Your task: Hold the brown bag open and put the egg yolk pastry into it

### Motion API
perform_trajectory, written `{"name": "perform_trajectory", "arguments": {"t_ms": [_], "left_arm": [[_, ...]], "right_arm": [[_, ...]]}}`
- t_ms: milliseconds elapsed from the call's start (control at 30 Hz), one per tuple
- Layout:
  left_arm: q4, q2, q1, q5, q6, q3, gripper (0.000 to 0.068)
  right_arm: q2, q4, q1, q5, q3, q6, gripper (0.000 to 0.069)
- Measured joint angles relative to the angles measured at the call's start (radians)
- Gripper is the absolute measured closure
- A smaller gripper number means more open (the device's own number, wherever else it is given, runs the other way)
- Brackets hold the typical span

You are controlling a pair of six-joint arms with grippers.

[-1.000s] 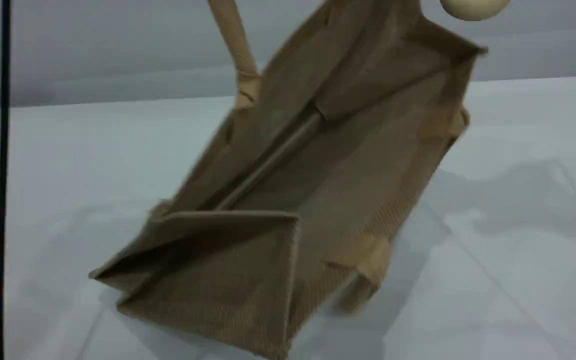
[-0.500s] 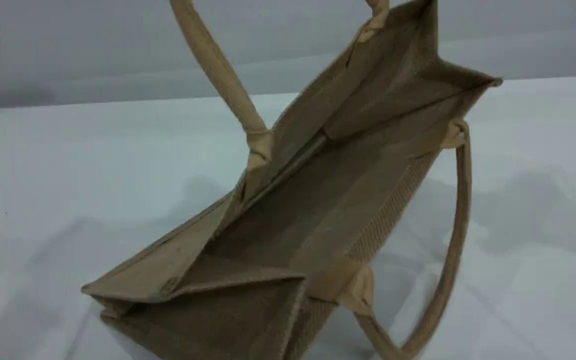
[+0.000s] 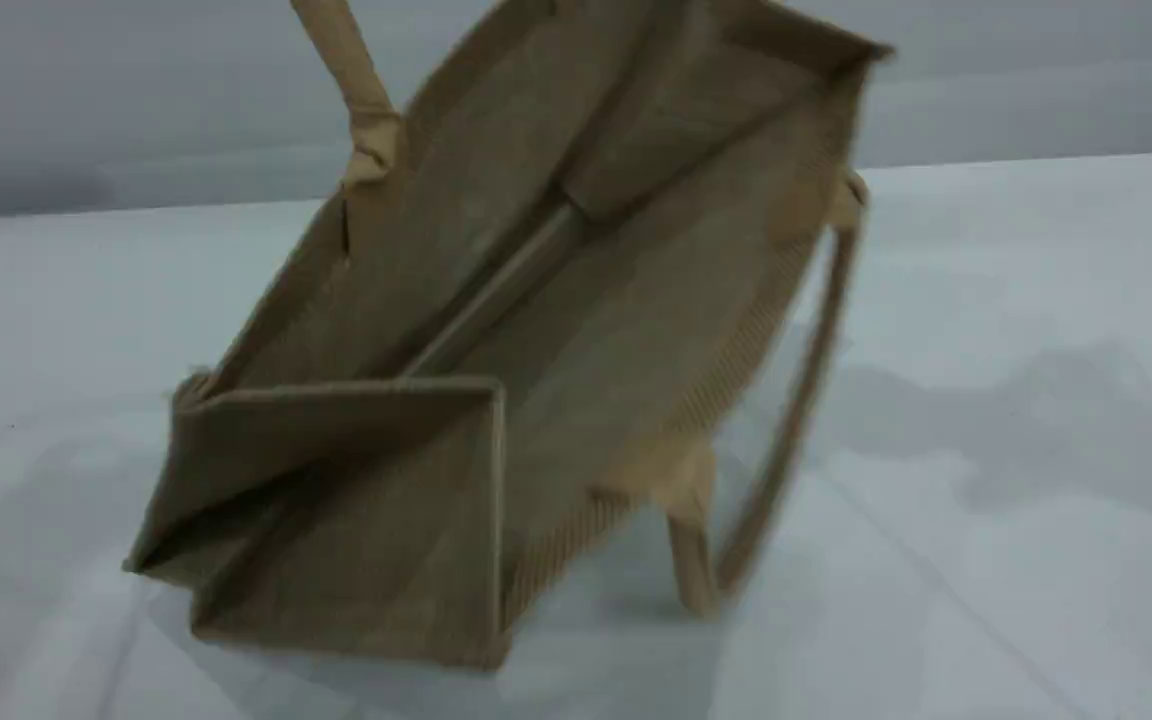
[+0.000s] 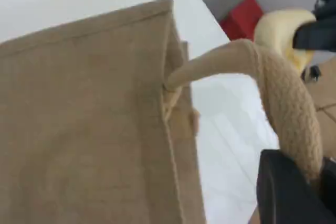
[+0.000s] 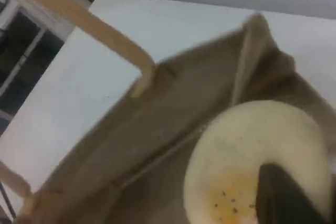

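The right gripper (image 5: 283, 198) is pinched shut on the pastry (image 5: 252, 161), one dark fingertip pressing its near edge, and holds it just above the open mouth of the bag (image 3: 496, 330). The left gripper (image 4: 294, 192) is clamped on the far handle (image 4: 286, 98), the rope running up out of its dark finger (image 4: 278, 192) and arching down to the bag's rim, so the bag hangs tilted from that one handle with its low end on or close to the table (image 3: 1036, 300). In the left wrist view the pastry also shows past the handle, near a black part that is probably the right gripper. As I judge it, the chief risk is a miss: the bag is blurred in the scene view, which suggests it is swinging, and a drop timed badly could strike the rim or the folded-in end panel and roll onto the table. The mouth could also sag shut, since only one side is lifted and the near handle (image 3: 786, 420) hangs slack outside. The rope could slip through the fingers if the bag's weight shifts, dropping the whole bag. A hard pinch might crush or crack the soft pastry, and a hold on its edge alone could let it tip out early. Count: one bag, two handles, one pastry, two grippers, one table; a red thing (image 4: 242, 17) lies beyond the table, its nature unclear.
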Motion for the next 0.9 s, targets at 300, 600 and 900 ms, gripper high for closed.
{"name": "perform_trajectory", "arguments": {"t_ms": [300, 600, 900], "left_arm": [[-0.037, 0.001, 0.008, -0.002, -0.021, 0.000, 0.0598], [-0.060, 0.003, -0.044, 0.000, -0.004, 0.078, 0.0598], [-0.066, 0.003, -0.044, -0.002, -0.004, 0.138, 0.0598]], "right_arm": [[0.000, 0.014, 0.001, 0.031, 0.000, -0.001, 0.0653], [0.000, 0.006, 0.001, -0.004, 0.000, -0.006, 0.0653], [0.000, 0.003, 0.001, 0.020, 0.000, -0.007, 0.0653]]}}
